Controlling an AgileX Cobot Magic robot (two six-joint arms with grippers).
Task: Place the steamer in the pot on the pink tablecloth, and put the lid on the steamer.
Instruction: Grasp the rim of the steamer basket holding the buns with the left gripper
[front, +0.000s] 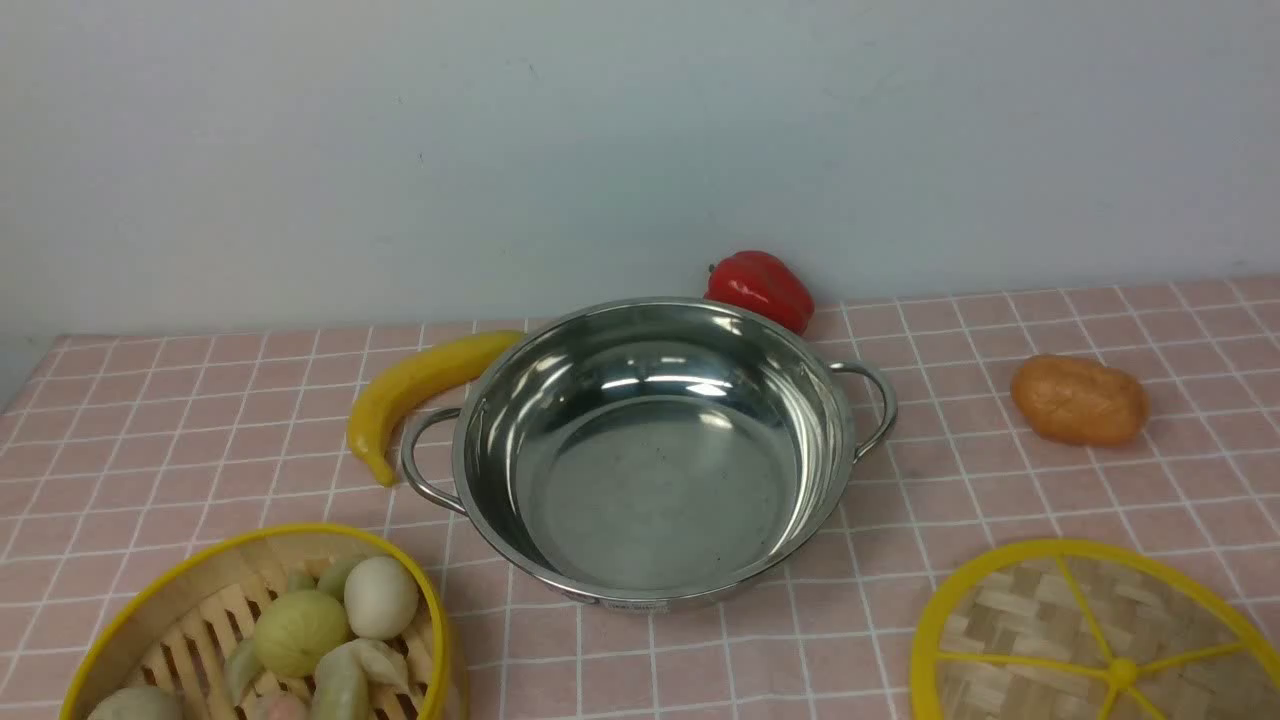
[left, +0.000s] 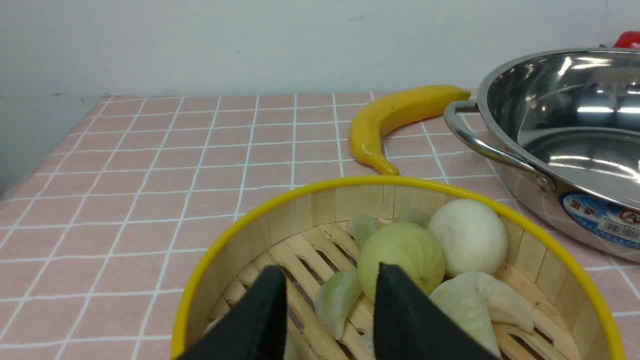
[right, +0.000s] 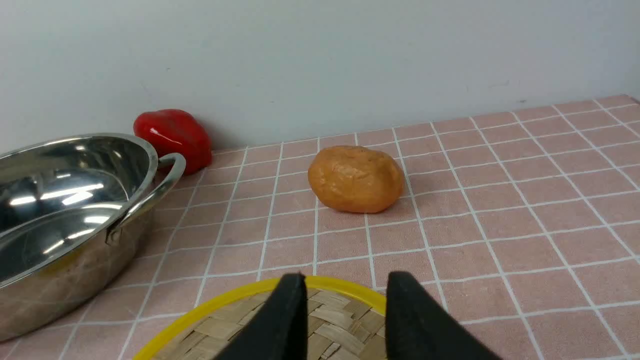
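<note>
Holding nothing, the left gripper (left: 332, 280) is spread above the food-filled steamer (front: 270, 640), left of the empty pot (front: 655, 480) on the pink tablecloth (front: 590, 660). To the right, the right gripper (right: 345, 285), also spread and ungripping, hovers by the lid (front: 1040, 610).

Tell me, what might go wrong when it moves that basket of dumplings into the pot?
The steamer looks only slightly narrower than the pot, so a small misalignment could leave it tilted on the rim.

Its dumplings and buns seem to lie loose on the slatted floor, so a tipped lift might roll some out.

The banana lies beside the pot's left handle; a nudge to the pot could shove it.
</note>
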